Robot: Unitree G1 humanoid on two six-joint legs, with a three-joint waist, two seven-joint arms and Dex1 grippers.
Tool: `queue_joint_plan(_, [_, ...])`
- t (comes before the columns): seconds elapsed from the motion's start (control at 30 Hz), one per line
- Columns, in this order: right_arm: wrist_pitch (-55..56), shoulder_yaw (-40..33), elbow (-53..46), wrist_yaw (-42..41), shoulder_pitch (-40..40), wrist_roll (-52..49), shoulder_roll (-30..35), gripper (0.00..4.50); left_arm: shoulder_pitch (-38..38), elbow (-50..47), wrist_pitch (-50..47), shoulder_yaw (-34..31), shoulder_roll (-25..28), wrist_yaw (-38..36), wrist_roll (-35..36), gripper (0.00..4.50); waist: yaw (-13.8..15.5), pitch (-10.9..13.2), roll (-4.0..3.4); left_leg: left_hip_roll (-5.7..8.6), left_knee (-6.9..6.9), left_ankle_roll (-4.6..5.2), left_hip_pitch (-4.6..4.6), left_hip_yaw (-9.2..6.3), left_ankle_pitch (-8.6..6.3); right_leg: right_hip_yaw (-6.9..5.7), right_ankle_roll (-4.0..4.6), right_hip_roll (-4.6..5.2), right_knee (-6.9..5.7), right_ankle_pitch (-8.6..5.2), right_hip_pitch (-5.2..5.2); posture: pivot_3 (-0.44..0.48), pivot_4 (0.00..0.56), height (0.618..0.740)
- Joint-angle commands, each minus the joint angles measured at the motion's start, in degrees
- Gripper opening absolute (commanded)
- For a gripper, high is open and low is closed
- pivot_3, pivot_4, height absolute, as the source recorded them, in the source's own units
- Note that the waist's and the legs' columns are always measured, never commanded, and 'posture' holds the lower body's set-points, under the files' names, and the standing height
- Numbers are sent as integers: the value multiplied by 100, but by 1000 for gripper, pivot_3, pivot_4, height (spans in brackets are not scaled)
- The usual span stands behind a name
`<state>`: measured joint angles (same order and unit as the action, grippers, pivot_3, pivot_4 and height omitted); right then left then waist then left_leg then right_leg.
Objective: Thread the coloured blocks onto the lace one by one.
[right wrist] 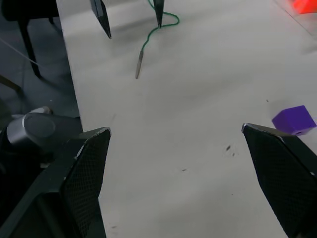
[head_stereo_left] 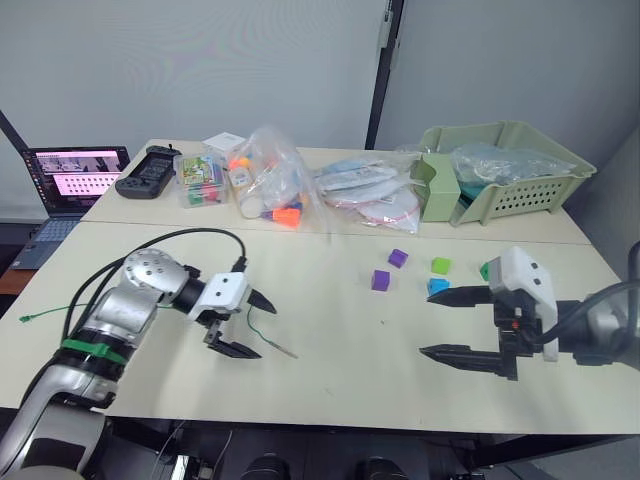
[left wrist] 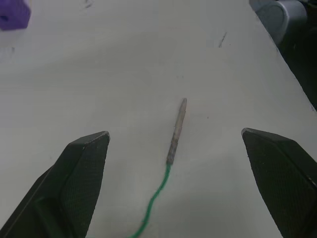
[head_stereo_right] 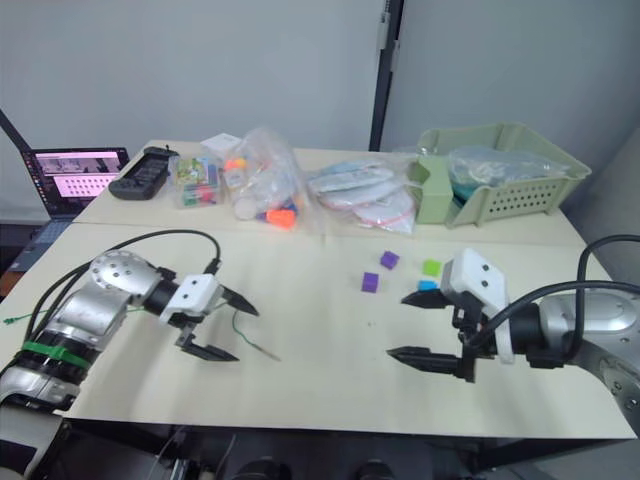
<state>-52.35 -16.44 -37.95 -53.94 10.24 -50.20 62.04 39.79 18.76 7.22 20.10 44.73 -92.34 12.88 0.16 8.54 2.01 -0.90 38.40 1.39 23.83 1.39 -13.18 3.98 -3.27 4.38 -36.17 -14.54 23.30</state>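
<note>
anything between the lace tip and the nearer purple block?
Nothing. In the left eye view the table is bare between the lace tip and the nearer purple block; the right wrist view shows the same bare stretch.

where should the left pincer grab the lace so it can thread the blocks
Probably on the stiff pale tip of the lace, near where it joins the green cord. The tip lies flat and straight on the table, between the open fingers of the left pincer, so coming straight down and closing across its width seems best. The limp, wavy cord would bend; the rigid tip can be aimed at a hole.
</note>
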Motion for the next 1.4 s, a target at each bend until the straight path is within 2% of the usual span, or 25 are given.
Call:
queue_joint_plan(0.03, [-75, -146, -204, 208, 4, -174, -14, 4472, 173, 199, 311, 245, -4, -16, 100, 4500, -2, 0, 1, 0, 0, 0, 0, -1, 0, -1, 0, -1, 0, 0, 0, 0, 150, 734])
queue_joint_plan(0.17, [-162, -205, -386, 498, -250, -101, 4, 4472, 567, 1233, 1164, 871, -355, -16, 100, 4500, 16, 1, 1, -2, 6, 1, 0, -4, 0, -3, 0, -5, -4, 0, -1, 0, 150, 734])
queue_joint_plan(0.27, [-162, -226, -422, 594, -291, -174, -24, 4472, 799, 2041, 1618, 951, -626, -16, -49, 4500, 34, 1, 1, 3, 35, 8, 7, -4, -4, -6, -4, -6, -6, 2, -6, 0, 150, 734])
queue_joint_plan(0.5, [-170, -195, -419, 648, -306, -147, 42, 4472, 846, 2796, 2251, 1322, -546, -16, 89, 4500, 12, 1, 1, -2, 47, 12, 20, -21, -7, -5, -12, -5, -6, 8, -2, 0, 150, 734])
queue_joint_plan(0.6, [-151, -106, -366, 655, -221, -119, 50, 4500, 863, 3089, 2311, 1326, -528, -16, 56, 3700, 11, 1, 1, -2, 49, 12, 19, -35, -7, -5, -12, -5, -8, 8, -4, 0, 150, 734])
queue_joint_plan(0.7, [-131, -58, -313, 608, -168, -98, 74, 4500, 828, 3219, 2367, 1340, -548, -16, 25, 2707, 15, 1, 0, -1, 51, 12, 8, -42, -6, -5, -13, -5, -10, 9, -12, 0, 150, 734])
queue_joint_plan(1.1, [-131, 111, -221, 582, 18, -22, 118, 4500, 802, 3397, 2370, 1377, -563, -16, -52, 2707, 16, 0, -1, -3, 52, 13, -4, -44, -5, -4, -10, -6, -16, 11, -20, 0, 150, 734])
queue_joint_plan(1.2, [-162, 135, -226, 621, 68, -20, 114, 4500, 748, 3443, 2370, 1343, -589, -16, -97, 1934, 21, -2, -3, -3, 52, 13, -6, -44, -5, -4, -10, -6, -17, 11, -21, 0, 150, 734])
queue_joint_plan(1.4, [-199, 180, -234, 683, 127, -19, 125, 4500, 759, 3487, 2307, 1421, -560, -16, -120, 15, 31, -2, -4, -3, 56, 14, -5, -42, -5, -4, -11, -5, -16, 11, -23, 0, 150, 734])
